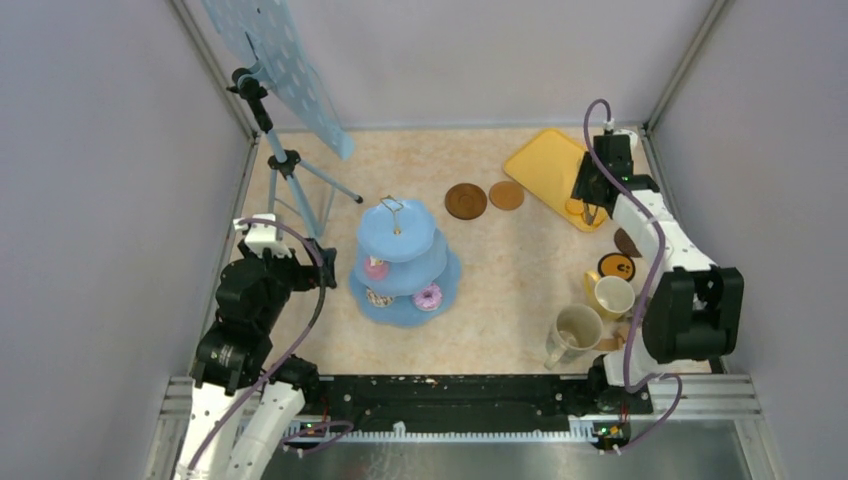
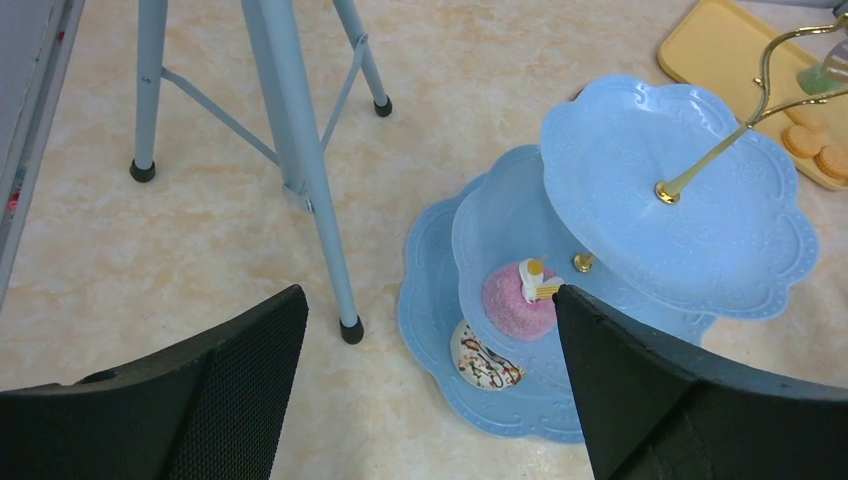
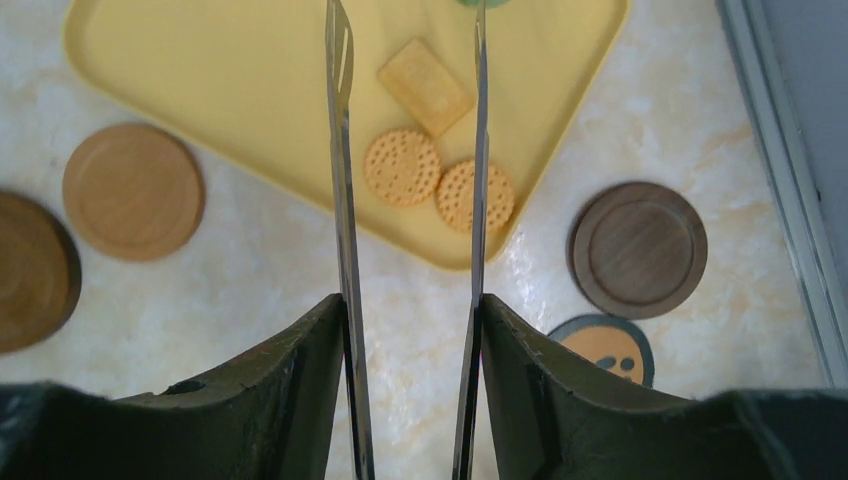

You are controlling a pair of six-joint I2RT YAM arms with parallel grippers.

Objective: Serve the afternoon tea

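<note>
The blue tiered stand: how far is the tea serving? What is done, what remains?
Done: a pink cupcake on the middle tier and donuts on the bottom tier of the blue stand. In hand: the right gripper holds the metal tongs above the round biscuits on the yellow tray. Left: the biscuits, the bare top tier, and two bare coasters apart from the mugs.

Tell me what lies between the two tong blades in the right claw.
Right wrist view: a round orange biscuit and a rectangular biscuit lie on the yellow tray between the blades of the tongs; a second round biscuit sits partly under one blade.
</note>
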